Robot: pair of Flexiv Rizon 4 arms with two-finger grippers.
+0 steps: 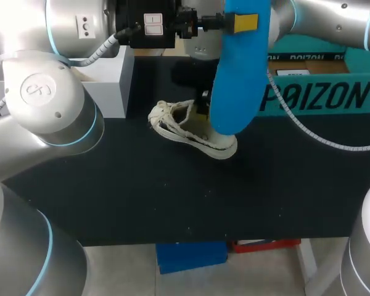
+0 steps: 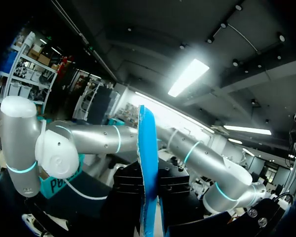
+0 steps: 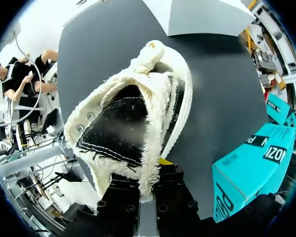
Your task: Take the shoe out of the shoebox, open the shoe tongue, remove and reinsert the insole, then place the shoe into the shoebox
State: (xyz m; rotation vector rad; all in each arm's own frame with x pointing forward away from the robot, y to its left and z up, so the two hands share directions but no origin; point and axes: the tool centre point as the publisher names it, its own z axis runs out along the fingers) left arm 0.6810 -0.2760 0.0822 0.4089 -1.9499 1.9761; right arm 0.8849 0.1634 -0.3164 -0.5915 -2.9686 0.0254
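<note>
**Both arms at the counter.** My left arm comes in from the left side with the left end effector (image 1: 234, 23) raised high. It pinches the middle of the blue insole (image 1: 239, 80), which hangs upright. My right end effector (image 3: 149, 178) sits low near the middle of the counter (image 1: 142, 197), closed on the frayed rim of the cream shoe (image 3: 133, 118), which lies on the dark surface. The teal shoebox (image 1: 320, 92) stands at the far right corner and a white box (image 1: 105, 77) at the far left.

Black table (image 1: 172, 203) with a plain dark top, one white box (image 1: 113, 86) standing on the rear left part of it, flat blank sides, bottom edge resting right on the dark surface.
</note>
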